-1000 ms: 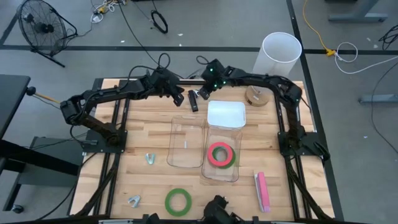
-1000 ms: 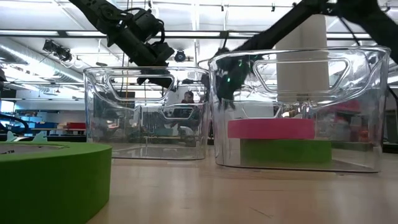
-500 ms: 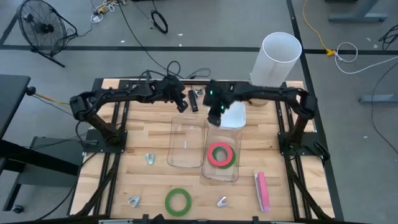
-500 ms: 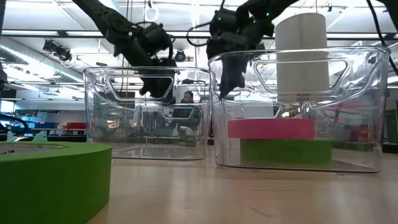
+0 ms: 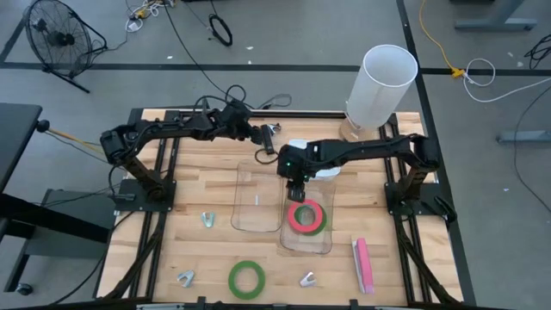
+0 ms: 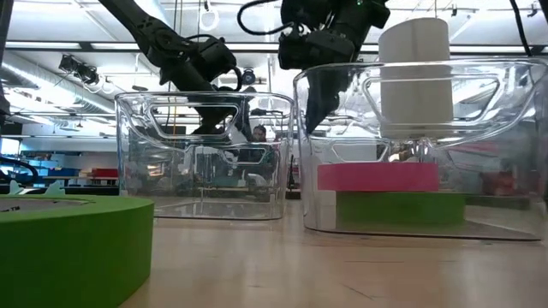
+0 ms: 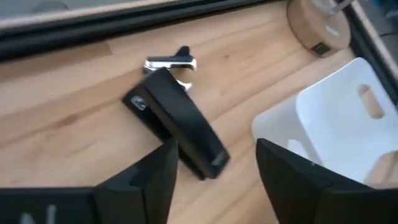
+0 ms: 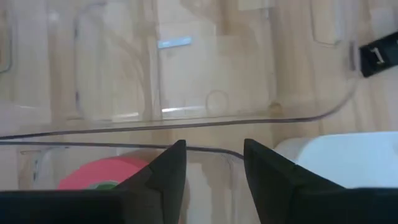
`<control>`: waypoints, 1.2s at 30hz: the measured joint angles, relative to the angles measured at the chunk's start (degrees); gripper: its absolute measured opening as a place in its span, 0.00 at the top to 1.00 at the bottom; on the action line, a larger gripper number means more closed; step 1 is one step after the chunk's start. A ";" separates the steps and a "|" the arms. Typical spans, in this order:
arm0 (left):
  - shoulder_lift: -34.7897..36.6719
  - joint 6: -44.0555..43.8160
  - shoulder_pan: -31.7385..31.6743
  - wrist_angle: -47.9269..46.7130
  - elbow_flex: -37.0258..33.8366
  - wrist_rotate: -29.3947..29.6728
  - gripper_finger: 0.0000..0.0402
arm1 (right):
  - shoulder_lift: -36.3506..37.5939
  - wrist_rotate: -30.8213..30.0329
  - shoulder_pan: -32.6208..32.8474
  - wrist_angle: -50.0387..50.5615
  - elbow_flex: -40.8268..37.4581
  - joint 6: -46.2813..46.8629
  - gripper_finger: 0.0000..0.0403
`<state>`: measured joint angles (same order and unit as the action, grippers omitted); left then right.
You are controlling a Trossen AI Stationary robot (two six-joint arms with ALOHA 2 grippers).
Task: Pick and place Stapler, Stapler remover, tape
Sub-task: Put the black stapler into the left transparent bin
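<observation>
A black stapler (image 7: 177,124) lies flat on the table near the far edge, with a metal stapler remover (image 7: 171,64) at its far end. My left gripper (image 7: 214,171) hangs open over the stapler's nearer end (image 7: 208,163); in the high view it is just left of the stapler (image 5: 268,140). My right gripper (image 5: 295,182) is open at the far end of the right clear bin (image 5: 325,245). In that bin a red-pink tape roll (image 5: 305,213) lies on a green one (image 6: 398,208). Another green tape roll (image 5: 246,278) lies near the front edge. My right gripper points down at the right bin's left rim, which runs across just beyond its fingertips. Whether a finger touches that rim or wall cannot be told. My left gripper touches nothing that I can make out.
An empty clear bin (image 5: 258,196) stands left of the right bin. A white lid (image 5: 325,162) lies beyond the right bin, and a white cylinder (image 5: 381,82) stands at the far right. A pink stapler (image 5: 362,264) and loose stapler removers (image 5: 207,220) (image 5: 185,277) (image 5: 307,278) lie nearer.
My right gripper has come from the far edge toward the near edge, across the white lid, to the right bin's far end. The right bin has shifted slightly toward the near edge. My left gripper has moved right toward the black stapler.
</observation>
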<state>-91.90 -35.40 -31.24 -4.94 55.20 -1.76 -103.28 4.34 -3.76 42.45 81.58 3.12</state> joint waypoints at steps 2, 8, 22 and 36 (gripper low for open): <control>0.00 -2.12 0.39 0.80 0.00 0.05 0.41 | 0.00 -0.72 1.02 -0.09 0.00 0.35 0.60; 0.00 -8.01 1.26 2.00 0.00 4.14 0.39 | 0.00 -0.34 4.10 -1.14 0.00 -0.53 0.60; -11.43 -11.71 2.19 -1.35 9.58 4.07 0.41 | 1.61 -0.47 8.72 -3.63 0.00 -1.86 0.60; -20.39 -13.44 1.50 -20.95 23.30 3.75 0.41 | 4.31 -4.37 11.57 -3.62 0.02 -2.61 0.60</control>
<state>-112.29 -48.84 -29.74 -25.89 78.50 1.99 -98.98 -0.03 7.81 38.83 81.60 0.51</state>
